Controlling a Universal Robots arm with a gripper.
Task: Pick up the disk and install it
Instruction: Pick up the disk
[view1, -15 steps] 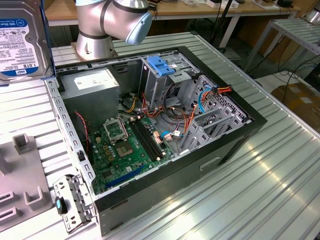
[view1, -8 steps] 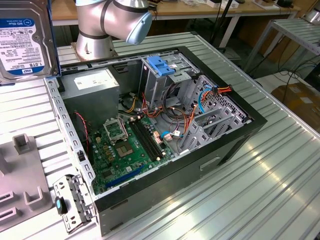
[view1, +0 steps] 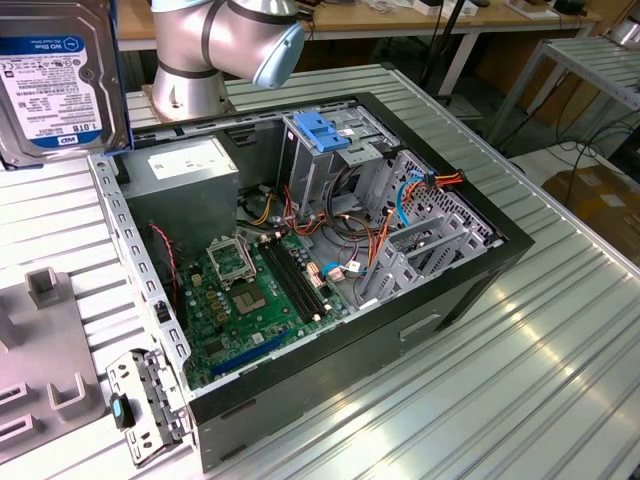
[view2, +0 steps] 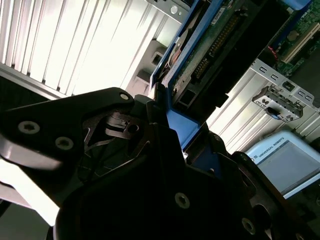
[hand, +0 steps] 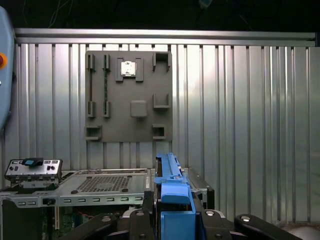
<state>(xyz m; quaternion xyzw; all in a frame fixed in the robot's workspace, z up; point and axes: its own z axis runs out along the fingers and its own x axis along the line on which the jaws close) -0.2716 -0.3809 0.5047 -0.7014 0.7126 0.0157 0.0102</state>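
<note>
I am clamping my gripper (hand: 175, 212) shut on the disk (hand: 169, 172), black fingers (hand: 149, 205) pressing its blue rail from both sides in the first wrist view; my silver arm (view1: 225, 45) is standing at the far side

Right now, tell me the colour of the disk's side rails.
Bright blue; the side rails of the disk show best in the first wrist view.
</note>
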